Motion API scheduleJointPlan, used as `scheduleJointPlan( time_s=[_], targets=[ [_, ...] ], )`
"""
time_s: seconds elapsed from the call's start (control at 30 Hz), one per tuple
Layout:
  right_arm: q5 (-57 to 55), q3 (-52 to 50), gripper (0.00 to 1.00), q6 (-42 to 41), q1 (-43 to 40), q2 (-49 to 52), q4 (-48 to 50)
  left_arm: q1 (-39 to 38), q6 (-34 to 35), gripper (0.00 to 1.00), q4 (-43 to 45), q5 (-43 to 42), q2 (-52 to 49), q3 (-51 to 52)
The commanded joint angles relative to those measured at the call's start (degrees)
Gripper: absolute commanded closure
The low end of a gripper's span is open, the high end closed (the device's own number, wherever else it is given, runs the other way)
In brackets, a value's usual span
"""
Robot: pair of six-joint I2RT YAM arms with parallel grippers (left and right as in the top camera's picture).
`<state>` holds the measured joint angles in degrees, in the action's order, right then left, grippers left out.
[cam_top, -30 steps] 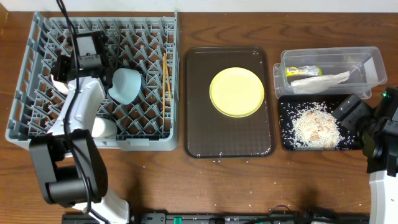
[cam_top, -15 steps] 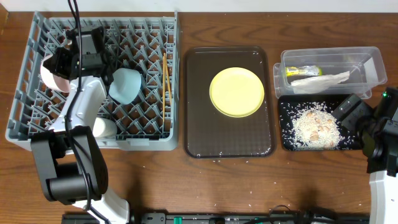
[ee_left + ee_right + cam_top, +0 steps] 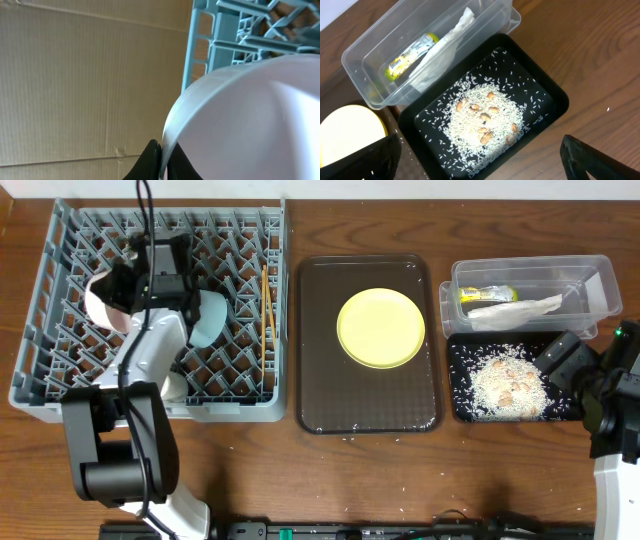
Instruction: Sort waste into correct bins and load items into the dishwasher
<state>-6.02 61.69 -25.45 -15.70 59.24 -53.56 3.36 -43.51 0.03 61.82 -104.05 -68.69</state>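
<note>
Holding three items, the grey dish rack [image 3: 240, 240] carries a light blue bowl [image 3: 207, 320] near centre, a white cup [image 3: 172, 385] at its near edge and chopsticks [image 3: 266, 315] along its right side. Brown serving tray [image 3: 330, 395]: yellow plate [image 3: 381, 328] on it. Clear tub [image 3: 590, 275]: napkin [image 3: 515, 310] and snack wrapper [image 3: 487, 293] inside. Black tray [image 3: 462, 350]: rice [image 3: 505, 385] and food scraps. Right gripper [image 3: 480, 160] beside it, fingers spread wide, nothing held. Pale pink bowl [image 3: 100, 302]: over the rack's left half, rim pinched by the left gripper [image 3: 163, 157].
</note>
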Motion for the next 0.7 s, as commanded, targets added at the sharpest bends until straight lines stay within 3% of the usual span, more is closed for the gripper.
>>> scheduleJointPlan(
  time_s=[0.0,0.67],
  targets=[
    [-0.39,0.13,0.01,-0.66,-0.39,0.02,-0.07,-0.22,1.16,0.92,-0.15,-0.92,-0.55,1.14],
    [-0.39,0.13,0.01,-0.66,-0.39,0.02,-0.07,-3.3,2.05,0.83,-1.25,-0.94,-0.55,1.14]
  ],
)
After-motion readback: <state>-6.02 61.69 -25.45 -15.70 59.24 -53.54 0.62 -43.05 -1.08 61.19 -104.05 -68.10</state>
